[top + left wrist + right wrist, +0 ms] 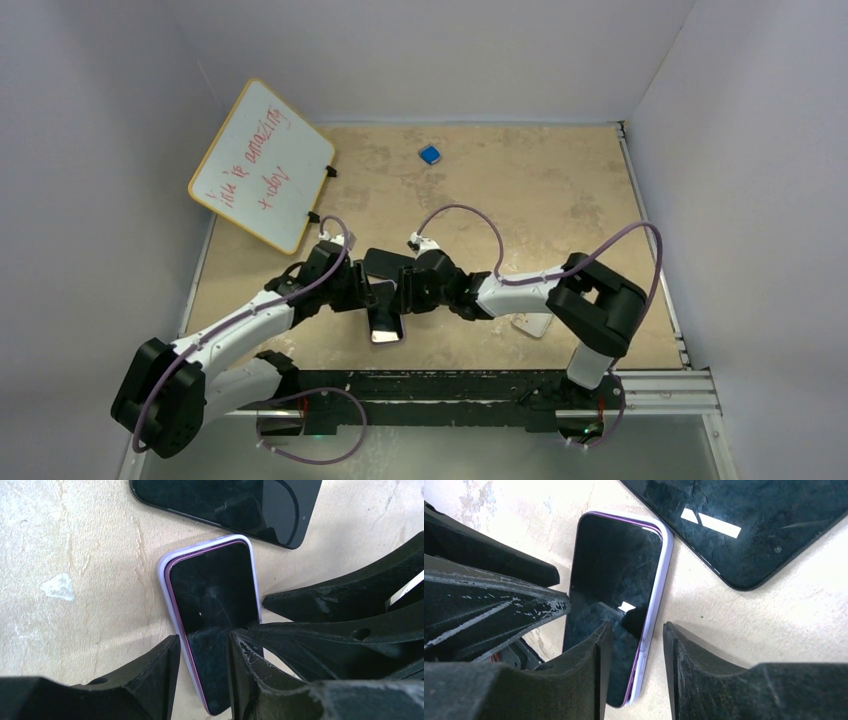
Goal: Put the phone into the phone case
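Note:
The phone (215, 600), black screen up with a purple edge, lies inside the lavender phone case (163, 577) on the table. My left gripper (204, 639) is open and straddles the phone's one long edge: one finger rests over the screen, the other on the table beside the case. My right gripper (637, 627) is open and straddles the opposite long edge of the phone (614, 575) and case (667, 555) the same way. In the top view both grippers (368, 297) (402, 295) meet over the phone (387, 328) near the table's front middle.
A second bare black phone (235, 505) lies just beyond the cased one; it also shows in the right wrist view (744, 525). A white flat object (530, 325) lies under the right arm. A small blue object (430, 154) sits at the back. A whiteboard (262, 165) leans at back left.

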You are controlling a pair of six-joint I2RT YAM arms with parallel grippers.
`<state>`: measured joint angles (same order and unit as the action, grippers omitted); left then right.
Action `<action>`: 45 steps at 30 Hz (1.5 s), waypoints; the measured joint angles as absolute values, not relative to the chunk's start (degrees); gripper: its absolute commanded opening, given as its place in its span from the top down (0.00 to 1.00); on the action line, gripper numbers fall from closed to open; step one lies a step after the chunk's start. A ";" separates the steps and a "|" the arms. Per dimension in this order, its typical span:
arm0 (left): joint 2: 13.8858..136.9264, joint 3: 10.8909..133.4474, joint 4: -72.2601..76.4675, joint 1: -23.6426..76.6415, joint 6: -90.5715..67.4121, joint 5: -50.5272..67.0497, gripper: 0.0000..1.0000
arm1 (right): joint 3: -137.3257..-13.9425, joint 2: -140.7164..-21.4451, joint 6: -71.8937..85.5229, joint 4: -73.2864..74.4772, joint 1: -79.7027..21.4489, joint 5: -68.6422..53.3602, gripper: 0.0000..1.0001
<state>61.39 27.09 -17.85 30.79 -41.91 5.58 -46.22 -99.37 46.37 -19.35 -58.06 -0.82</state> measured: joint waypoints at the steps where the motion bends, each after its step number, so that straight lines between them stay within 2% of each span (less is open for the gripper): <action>1: 61.08 27.38 -18.55 30.79 -41.93 5.65 0.60 | -45.98 -98.87 46.37 -19.07 -58.06 -0.84 0.54; 7: 59.75 26.52 -19.81 30.79 -42.85 8.67 0.66 | -43.31 -96.38 46.92 -18.48 -58.19 -1.28 0.51; 14: 59.90 22.70 -18.83 30.79 -44.10 11.88 0.81 | -42.92 -96.82 50.02 -19.92 -61.10 -2.52 0.46; 18: 59.96 22.37 -18.22 30.70 -44.49 12.43 0.90 | -41.39 -97.17 53.21 -23.77 -61.49 -3.05 0.45; 22: 59.16 21.06 -16.64 30.30 -45.06 13.45 0.93 | -37.12 -97.03 56.97 -31.90 -60.93 -4.21 0.45; 26: 58.17 19.62 -14.76 30.00 -46.11 14.17 0.93 | -33.39 -96.99 59.61 -39.29 -60.77 -4.23 0.45; 31: 58.54 19.09 -12.91 29.98 -47.00 15.22 0.86 | -28.67 -96.82 62.61 -47.22 -60.66 -4.49 0.44; 36: 58.59 18.74 -11.90 29.98 -47.46 16.08 0.82 | -25.19 -95.13 64.42 -51.90 -60.69 -4.78 0.44; 40: 58.37 18.39 -11.53 29.98 -47.59 16.36 0.74 | -24.25 -95.09 64.90 -54.17 -60.69 -4.86 0.43; 45: 57.80 17.96 -11.09 29.98 -47.99 16.53 0.73 | -23.86 -95.09 65.21 -56.27 -60.69 -5.10 0.43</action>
<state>57.80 17.96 -11.09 29.98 -47.99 16.53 -23.86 -95.09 65.21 -56.27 -60.69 -5.10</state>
